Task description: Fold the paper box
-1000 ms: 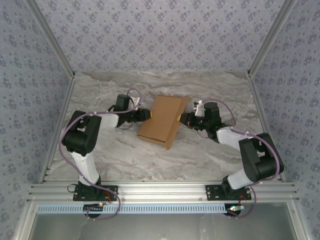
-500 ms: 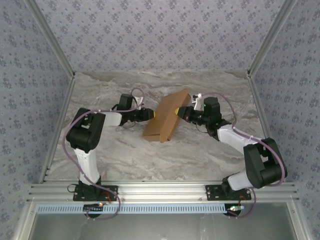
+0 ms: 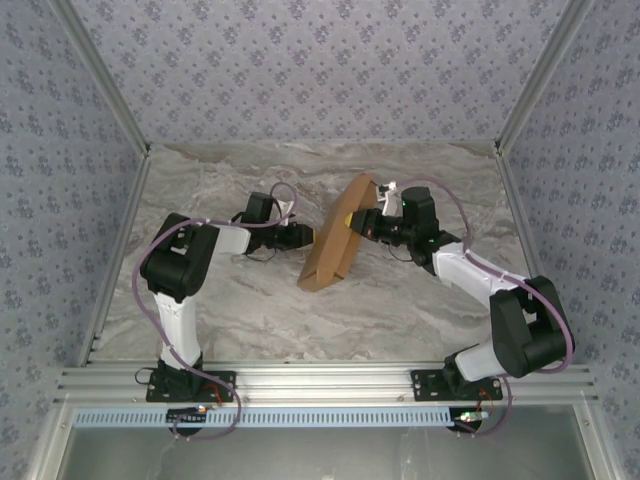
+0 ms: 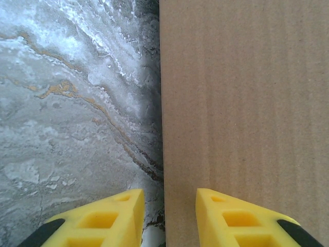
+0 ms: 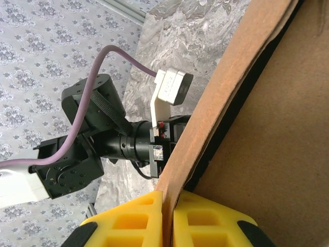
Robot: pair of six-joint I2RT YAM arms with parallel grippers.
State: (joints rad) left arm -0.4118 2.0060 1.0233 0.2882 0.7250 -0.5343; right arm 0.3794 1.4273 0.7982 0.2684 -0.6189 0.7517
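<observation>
Two-handed folding: pinching the paper box (image 3: 335,240) rim in the clamped right hand (image 5: 168,198), bracing its face ahead of the narrowly parted left hand (image 4: 168,193), box tilting on the tabletop (image 3: 250,320) between them; swinging slowly, avoiding buckling.
</observation>
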